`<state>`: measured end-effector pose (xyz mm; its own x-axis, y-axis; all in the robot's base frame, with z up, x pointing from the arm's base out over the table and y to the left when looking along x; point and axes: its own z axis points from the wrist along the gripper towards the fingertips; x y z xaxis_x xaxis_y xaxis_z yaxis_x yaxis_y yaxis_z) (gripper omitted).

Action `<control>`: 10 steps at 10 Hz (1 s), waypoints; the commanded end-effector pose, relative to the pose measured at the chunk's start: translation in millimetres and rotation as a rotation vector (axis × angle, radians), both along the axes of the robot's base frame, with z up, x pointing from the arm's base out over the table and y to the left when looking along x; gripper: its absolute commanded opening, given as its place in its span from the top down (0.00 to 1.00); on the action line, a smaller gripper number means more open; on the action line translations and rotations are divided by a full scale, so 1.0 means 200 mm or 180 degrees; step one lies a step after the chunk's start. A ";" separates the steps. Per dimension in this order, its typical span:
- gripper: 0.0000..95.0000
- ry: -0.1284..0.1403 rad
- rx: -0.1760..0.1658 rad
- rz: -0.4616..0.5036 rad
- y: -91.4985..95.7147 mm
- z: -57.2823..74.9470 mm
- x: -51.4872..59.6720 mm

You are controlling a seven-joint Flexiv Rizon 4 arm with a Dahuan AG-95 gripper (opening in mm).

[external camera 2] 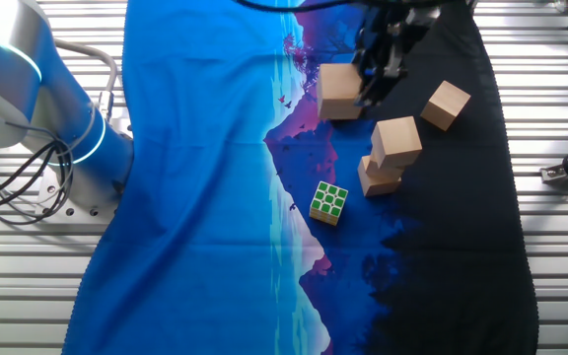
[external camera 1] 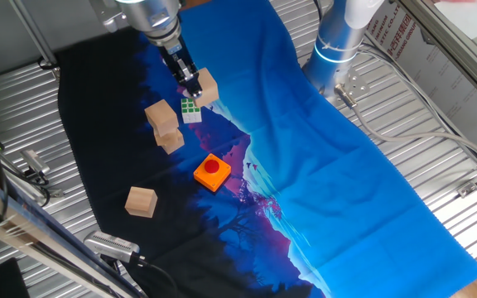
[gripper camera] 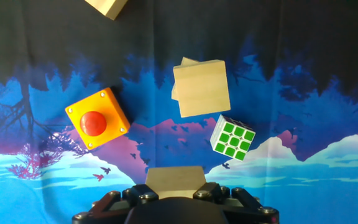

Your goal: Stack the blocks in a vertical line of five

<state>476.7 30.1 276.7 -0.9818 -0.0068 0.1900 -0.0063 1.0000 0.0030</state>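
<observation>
My gripper (external camera 1: pixel 191 85) is shut on a tan wooden block (external camera 1: pixel 206 88), lifted above the cloth; the same held block (external camera 2: pixel 339 92) shows in the other fixed view and sits at the bottom edge of the hand view (gripper camera: pixel 174 178). A stack of two blocks (external camera 1: pixel 165 125) stands just left of and below the gripper; the hand view shows the stack (gripper camera: pixel 201 88) from above, the top block slightly turned. A single block (external camera 1: pixel 141 201) lies on the dark cloth at the front left. That loose block (external camera 2: pixel 447 105) is at the upper right in the other fixed view.
A green-and-white puzzle cube (external camera 1: pixel 191 112) lies right beside the stack. An orange square with a red button (external camera 1: pixel 212 171) sits in front of it. The blue and black cloth (external camera 1: pixel 330 174) covers a ribbed metal table. The arm's base (external camera 1: pixel 338 41) stands at the back.
</observation>
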 end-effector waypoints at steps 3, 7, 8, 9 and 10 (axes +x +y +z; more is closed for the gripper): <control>1.00 0.0045 0.0002 0.0007 0.04 0.03 0.14; 1.00 0.0031 -0.0002 0.0005 -0.01 0.01 0.20; 1.00 0.0028 0.0000 0.0016 -0.03 0.00 0.21; 1.00 0.0033 0.0000 0.0029 -0.04 -0.01 0.23; 1.00 0.0026 0.0020 0.0028 -0.06 -0.02 0.24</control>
<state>530.2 18.7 274.0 -0.9786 -0.0176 0.2048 -0.0155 0.9998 0.0123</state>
